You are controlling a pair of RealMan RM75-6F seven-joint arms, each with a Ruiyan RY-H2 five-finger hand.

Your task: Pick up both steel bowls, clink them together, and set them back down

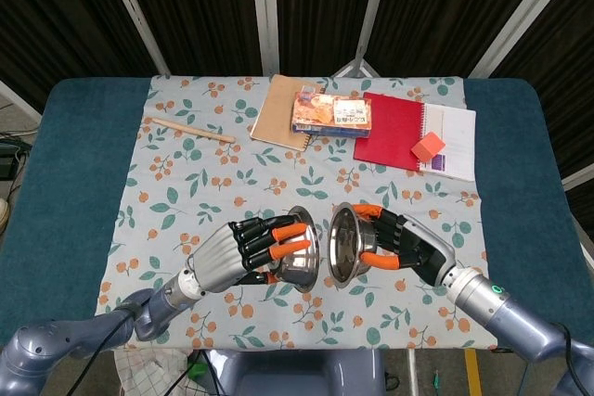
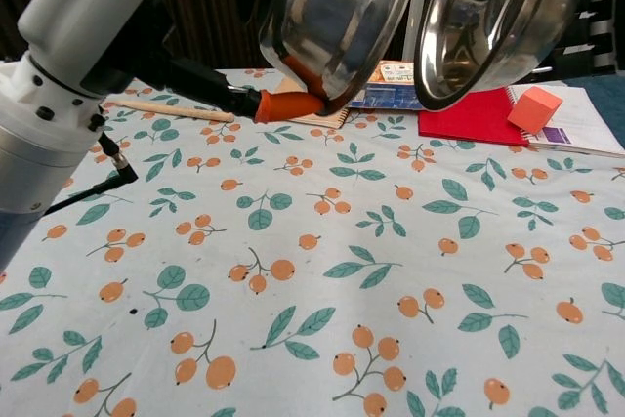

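- While each steel bowl is gripped aloft — left bowl (image 1: 299, 248) by the left hand (image 1: 243, 252), right bowl (image 1: 342, 245) by the right hand (image 1: 399, 246) — a narrow gap is seen between the rims.
- Both should be lowered level onto the floral cloth (image 1: 186, 192) — well apart — before fingers are released.

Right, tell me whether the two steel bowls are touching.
Apart. The chest view shows dark background between the left bowl and the right bowl; the head view shows tablecloth between their rims.
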